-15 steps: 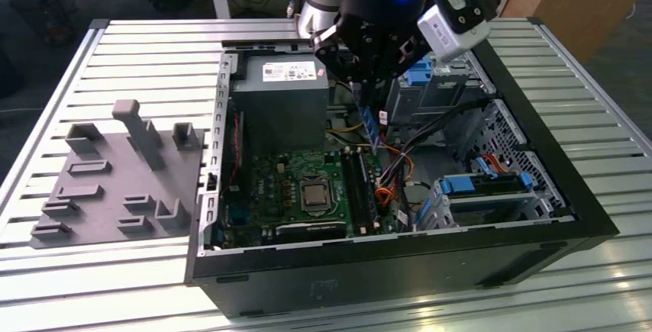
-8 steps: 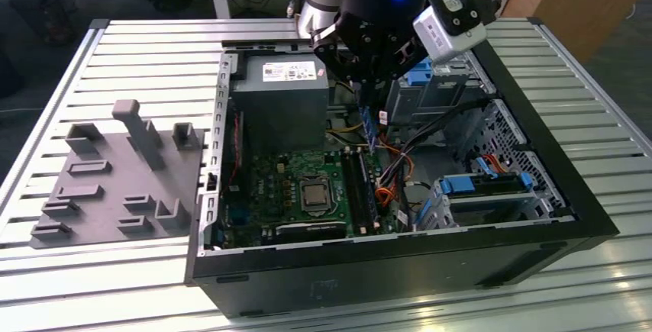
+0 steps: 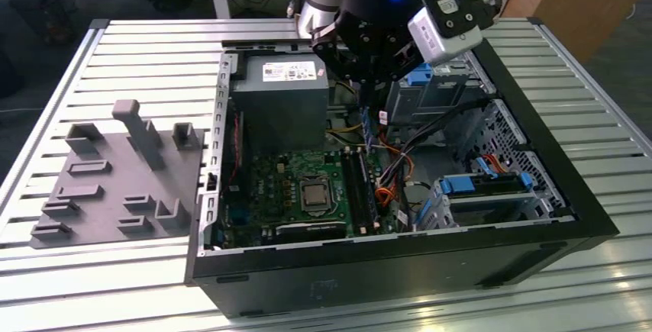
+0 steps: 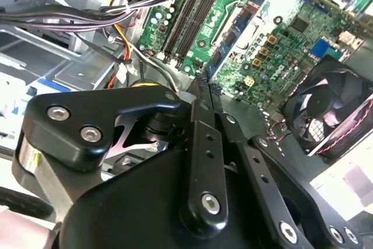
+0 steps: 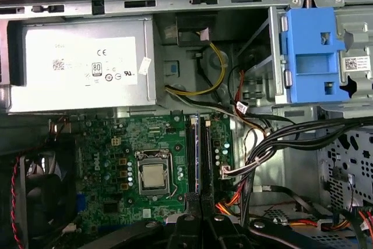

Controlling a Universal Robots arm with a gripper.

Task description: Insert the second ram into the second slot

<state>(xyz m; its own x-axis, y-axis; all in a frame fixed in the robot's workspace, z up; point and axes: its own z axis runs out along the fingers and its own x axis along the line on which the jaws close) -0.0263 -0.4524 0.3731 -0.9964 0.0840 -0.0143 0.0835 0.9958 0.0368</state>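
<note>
My gripper [image 3: 364,91] hangs over the open computer case [image 3: 530,156], above the motherboard's far end. It is shut on the second ram [image 3: 365,124], a thin blue stick that hangs below the fingers. In the first wrist view the ram [image 5: 198,150] shows edge-on, running out from the gripper [image 5: 200,217] in line with the two long dark memory slots [image 5: 207,155]. These slots [image 3: 359,183] lie to the exterior view's right of the processor socket [image 3: 314,195]. In the second wrist view the gripper [image 4: 205,86] has its fingers pressed close together, and the slots [image 4: 186,16] lie beyond them.
A grey power supply [image 3: 280,95] fills the case's far corner. Bundled cables [image 3: 408,149] cross beside the slots. Blue drive-bay latches [image 3: 474,185] sit on the exterior view's right, and a case fan [image 4: 326,109] beside the board. A grey parts fixture [image 3: 112,179] lies on the slatted table.
</note>
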